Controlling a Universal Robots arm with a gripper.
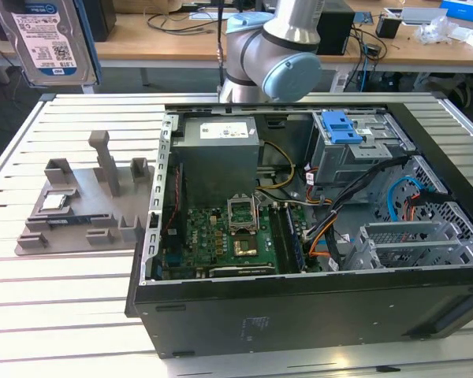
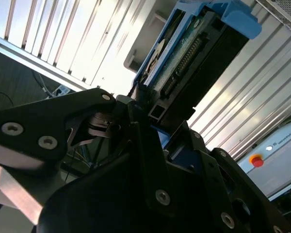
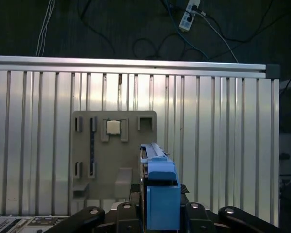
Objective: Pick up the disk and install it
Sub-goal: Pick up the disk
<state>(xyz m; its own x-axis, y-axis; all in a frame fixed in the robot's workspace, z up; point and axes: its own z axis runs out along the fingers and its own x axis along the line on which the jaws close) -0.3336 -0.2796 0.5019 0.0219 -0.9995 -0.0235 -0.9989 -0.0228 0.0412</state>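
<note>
The gripper (image 2: 155,114) is clamping the disk (image 2: 184,53) between its two black fingers (image 2: 82,114), which are pressing on the blue rail frame. The second wrist view is showing this grip close up, along with the disk's connector edge.

The first wrist view is looking down past the gripper (image 3: 157,211). It is showing the disk (image 3: 160,189) edge-on, hanging above the slatted table (image 3: 223,145) and over the edge of the grey fixture plate (image 3: 114,155). One square processor chip (image 3: 113,127) is sitting in a pocket of that plate.

The exterior view is giving the wider scene. The disk (image 1: 51,39) is hanging high at the exterior view's far left with its label facing the camera, above the fixture plate (image 1: 79,220) and well apart from the open computer case (image 1: 299,315). The arm (image 1: 272,55) is rising at the far side of the case. Inside the case, one grey power-supply box (image 1: 219,157) is sitting at the far left and one blue bracket (image 1: 340,126) is standing at the far right.

There is one disk, one arm, one gripper, one chip, one plate and one case.
</note>
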